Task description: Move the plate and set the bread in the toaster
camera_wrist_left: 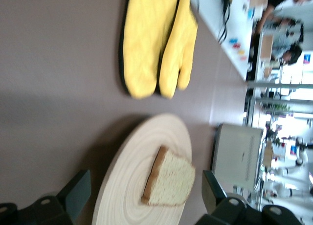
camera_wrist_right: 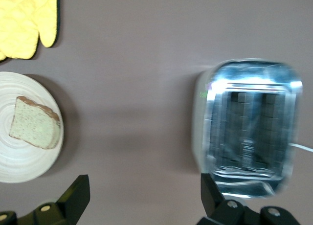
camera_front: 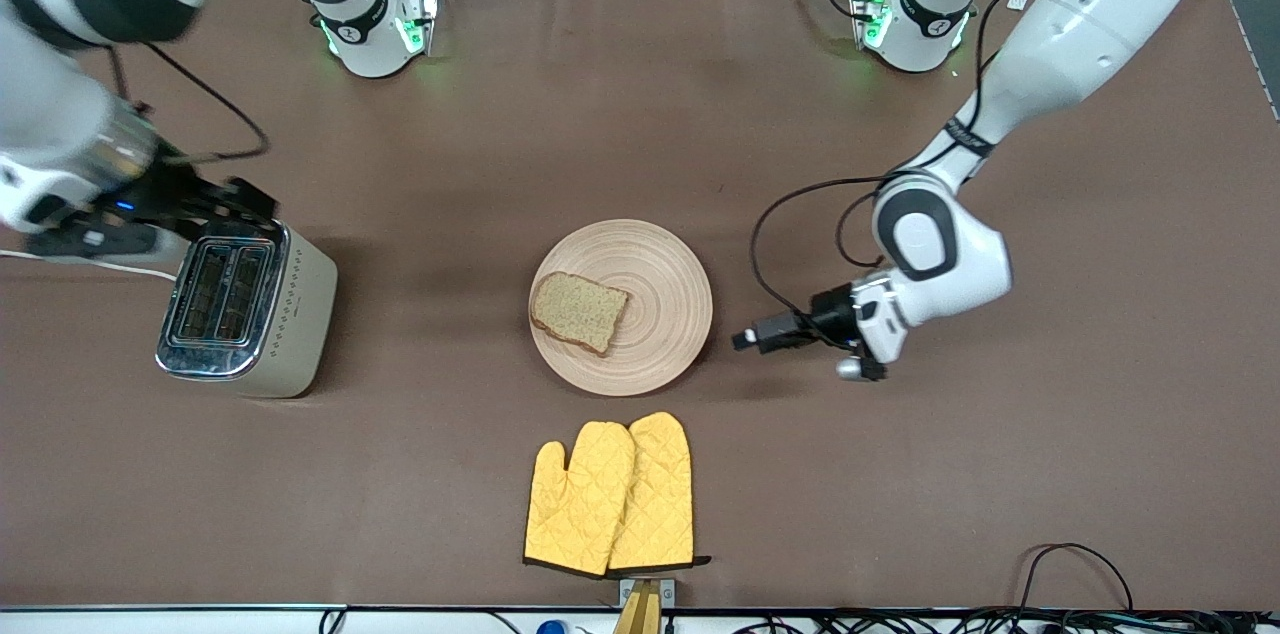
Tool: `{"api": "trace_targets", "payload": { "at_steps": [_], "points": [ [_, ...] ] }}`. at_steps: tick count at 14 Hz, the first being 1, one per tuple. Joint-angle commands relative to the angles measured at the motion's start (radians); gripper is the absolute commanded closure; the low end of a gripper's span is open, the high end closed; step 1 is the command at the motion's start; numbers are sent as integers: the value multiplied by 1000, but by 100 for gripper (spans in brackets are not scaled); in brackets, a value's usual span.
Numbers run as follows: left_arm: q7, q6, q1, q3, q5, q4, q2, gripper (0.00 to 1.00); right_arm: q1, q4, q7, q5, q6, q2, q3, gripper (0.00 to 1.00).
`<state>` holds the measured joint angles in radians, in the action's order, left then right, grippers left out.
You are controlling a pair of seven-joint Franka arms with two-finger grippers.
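Observation:
The light wooden plate (camera_front: 662,282) lies mid-table with the brown speckled bread (camera_front: 579,311) flat on it. My left gripper (camera_front: 745,338) is low beside the plate, on the side toward the left arm's end, open and holding nothing. In the left wrist view its dark fingers (camera_wrist_left: 77,192) frame the plate (camera_wrist_left: 122,186) and the bread (camera_wrist_left: 172,178). The cream toaster (camera_front: 245,309) stands toward the right arm's end with both slots showing. My right gripper (camera_front: 250,204) hangs open over the toaster's edge nearest the robots, and the right wrist view shows the toaster (camera_wrist_right: 249,122) from above.
A pair of yellow oven mitts (camera_front: 612,494) lies nearer the front camera than the plate. The toaster's white cord (camera_front: 90,264) trails off toward the right arm's end of the table. Black cables hang from the left arm (camera_front: 770,244) close to the plate.

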<state>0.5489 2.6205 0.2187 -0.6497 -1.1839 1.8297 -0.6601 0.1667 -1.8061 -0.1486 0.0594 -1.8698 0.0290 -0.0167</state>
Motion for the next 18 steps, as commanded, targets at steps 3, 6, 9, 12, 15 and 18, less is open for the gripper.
{"api": "trace_targets", "payload": {
  "at_steps": [3, 6, 9, 12, 15, 18],
  "points": [
    [-116, -30, 138, 2, 217, 25, 102, 0, 170, -19, -210, 57, -191, 150, -8, 0],
    [-288, -196, 259, 2, 494, -44, 119, 0, 279, -6, -405, 37, -271, 267, -11, 0],
    [-384, -461, 353, 2, 750, -202, 129, 0, 336, 13, -512, -2, -345, 359, -12, 0],
    [-518, -716, 372, 2, 929, -380, 155, 0, 375, 21, -600, -68, -382, 416, -12, 5],
    [-660, -825, 369, -5, 1065, -420, 259, 0, 418, 73, -706, -140, -382, 486, -12, 5],
    [-679, -904, 363, -10, 1194, -420, 364, 0, 422, 74, -713, -150, -425, 523, -12, 8]
  ]
}}
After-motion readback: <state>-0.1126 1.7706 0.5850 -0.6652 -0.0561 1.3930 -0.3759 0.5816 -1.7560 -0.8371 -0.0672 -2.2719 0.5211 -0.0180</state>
